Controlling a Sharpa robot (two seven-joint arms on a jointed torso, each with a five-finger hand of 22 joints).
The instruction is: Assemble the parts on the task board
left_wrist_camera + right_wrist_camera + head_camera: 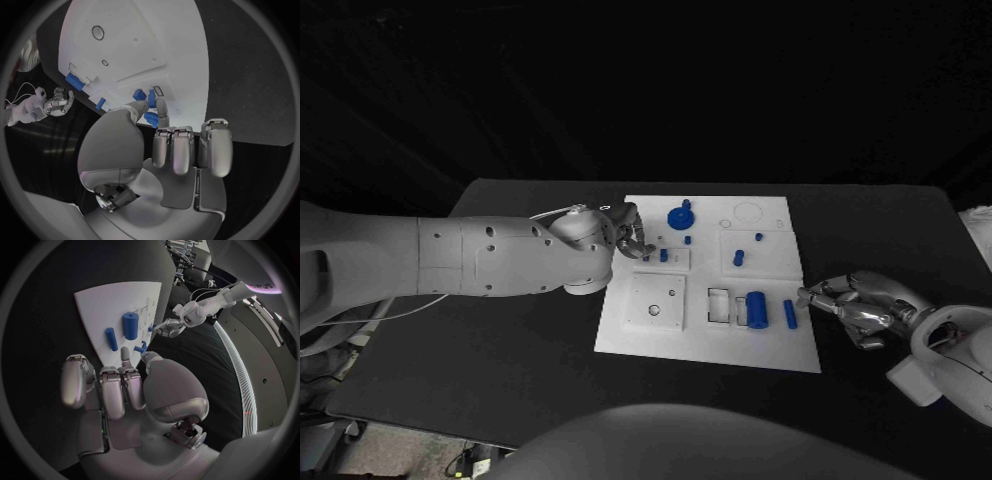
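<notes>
Here's the task board point(708, 335), a white plate lying flat in the middle of the black surface point(516, 350), with the blue parts scattered across it. Up at the far end sits a round knobbed piece point(681, 217). Near the right-hand edge lies a fat blue cylinder point(757, 309) next to the empty recesses, and just beside it a slim blue pin point(790, 314). Two small pegs point(738, 258) stand in the middle of the board.

The left hand point(629, 238) is over the board's left edge, fingers curled down onto a small blue piece point(150, 97). In the left wrist view thumb and fingertip close in around it, but whether it's truly pinched or only touched I cannot tell. The right hand point(855, 305) sits just off the board's right edge near the slim pin, fingers loosely curled, nothing in them.

How will these handle? They look like hard, light plastic: stiff, smooth, likely a bit slippery, and the cylinder and pin could roll once lifted free. Best bet is a pinch across the sides at mid-length for the pin and cylinder, and around the knob for the round piece. The board is light too and may slide if a part is pushed in at an angle, so press straight down.
</notes>
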